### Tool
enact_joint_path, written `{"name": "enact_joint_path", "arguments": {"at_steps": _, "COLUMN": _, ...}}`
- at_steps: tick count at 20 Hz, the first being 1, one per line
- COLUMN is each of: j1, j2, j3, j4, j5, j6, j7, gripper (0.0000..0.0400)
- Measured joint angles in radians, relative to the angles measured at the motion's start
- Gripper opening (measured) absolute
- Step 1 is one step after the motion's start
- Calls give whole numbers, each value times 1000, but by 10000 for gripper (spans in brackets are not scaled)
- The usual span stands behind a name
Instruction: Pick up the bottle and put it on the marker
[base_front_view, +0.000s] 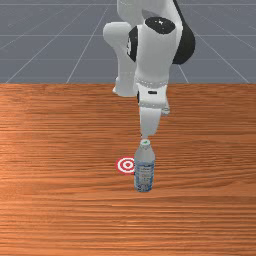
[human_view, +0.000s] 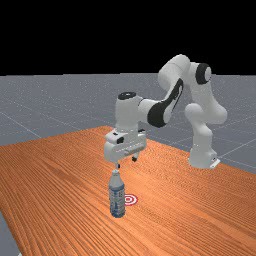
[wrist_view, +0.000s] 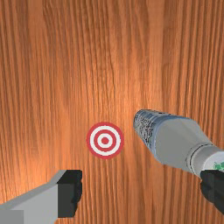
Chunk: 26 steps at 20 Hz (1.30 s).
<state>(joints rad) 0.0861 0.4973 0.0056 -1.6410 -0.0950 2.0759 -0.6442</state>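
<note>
Holds the gripper (human_view: 126, 162) with both fingers spread apart; has the bottle (human_view: 117, 196) upright on the table (base_front_view: 55, 200), close below one fingertip (human_view: 118, 165), and the marker (wrist_view: 105, 140) beside it, lower than both fingers.

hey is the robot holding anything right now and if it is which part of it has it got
Nothing is held: the hand is wide open, and the bottle stands upright on the table beside the marker.
</note>
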Motion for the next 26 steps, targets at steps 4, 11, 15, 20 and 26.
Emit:
{"name": "enact_joint_path", "arguments": {"at_steps": 4, "j1": 7, "j2": 99, "j3": -7, "j4": 164, "j5": -9, "j6": -65, "j7": -1, "gripper": 400}}
{"name": "enact_joint_path", "arguments": {"at_steps": 11, "j1": -4, "j2": 235, "j3": 3, "j4": 401, "j5": 17, "j6": -193, "j7": -31, "gripper": 400}}
{"name": "enact_joint_path", "arguments": {"at_steps": 15, "j1": -5, "j2": 394, "j3": 3, "j4": 680, "j5": 22, "j6": -346, "j7": -45, "gripper": 400}}
{"name": "enact_joint_path", "arguments": {"at_steps": 20, "j1": -25, "j2": 303, "j3": 23, "j4": 446, "j5": 52, "j6": -177, "j7": -58, "gripper": 400}}
{"name": "enact_joint_path", "arguments": {"at_steps": 26, "j1": -11, "j2": 109, "j3": 9, "j4": 123, "j5": 23, "j6": -49, "j7": -24, "gripper": 400}}
